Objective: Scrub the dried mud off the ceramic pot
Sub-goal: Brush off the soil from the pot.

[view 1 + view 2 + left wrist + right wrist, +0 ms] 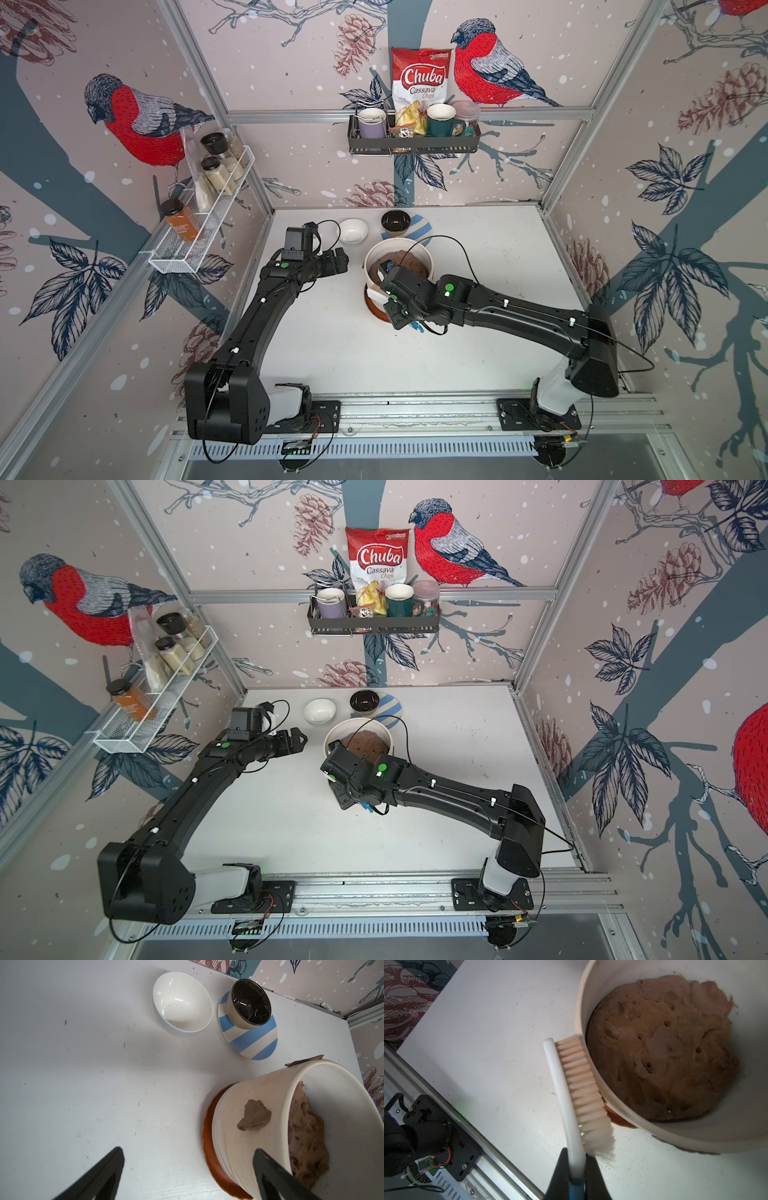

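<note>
The ceramic pot (419, 249) (376, 726) stands mid-table on a brown saucer (209, 1147), filled with brown soil. A patch of dried mud (254, 1115) clings to its outer wall, and another flake of mud (304, 1060) sits at the rim. My right gripper (576, 1154) is shut on a white brush (571, 1088) (378, 296) with a blue handle. Its bristles press against the pot's outer wall near the rim. My left gripper (189, 1149) (343, 259) is open and holds nothing, just left of the pot. One of its fingers (268, 1167) is in front of the pot's wall.
Behind the pot are a white bowl (352, 230) (182, 1003) and a black bowl (395, 222) (250, 1001), which sits on a blue-striped plate (253, 1043). Wire shelves with jars and mugs hang on the left and back walls. A metal rail (415, 409) runs along the front.
</note>
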`<act>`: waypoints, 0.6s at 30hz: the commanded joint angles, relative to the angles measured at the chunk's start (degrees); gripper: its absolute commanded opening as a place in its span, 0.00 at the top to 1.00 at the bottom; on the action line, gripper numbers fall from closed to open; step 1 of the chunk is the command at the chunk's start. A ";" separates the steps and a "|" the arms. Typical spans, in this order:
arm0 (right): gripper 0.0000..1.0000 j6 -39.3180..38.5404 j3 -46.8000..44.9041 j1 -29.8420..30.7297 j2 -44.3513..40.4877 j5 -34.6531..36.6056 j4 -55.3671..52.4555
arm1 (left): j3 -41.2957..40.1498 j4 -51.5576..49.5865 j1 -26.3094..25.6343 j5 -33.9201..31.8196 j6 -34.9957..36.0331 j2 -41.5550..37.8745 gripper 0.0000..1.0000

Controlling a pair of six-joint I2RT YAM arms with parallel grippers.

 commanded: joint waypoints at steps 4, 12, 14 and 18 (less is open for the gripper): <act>1.00 4.29 -8.31 -2.56 -5.83 -0.59 0.55 | 1.11 -0.48 0.07 1.26 -0.12 1.14 0.04; 1.00 4.40 -17.68 -5.37 -14.29 -12.86 1.82 | 1.09 -0.69 0.09 1.23 0.10 1.61 0.04; 1.00 4.46 -20.10 -5.91 -17.03 -15.23 2.10 | 1.16 -0.71 0.09 1.24 0.19 1.61 0.04; 1.00 3.26 -25.03 -6.80 -23.37 -18.51 2.70 | 1.16 -0.78 0.09 1.18 0.24 1.54 0.05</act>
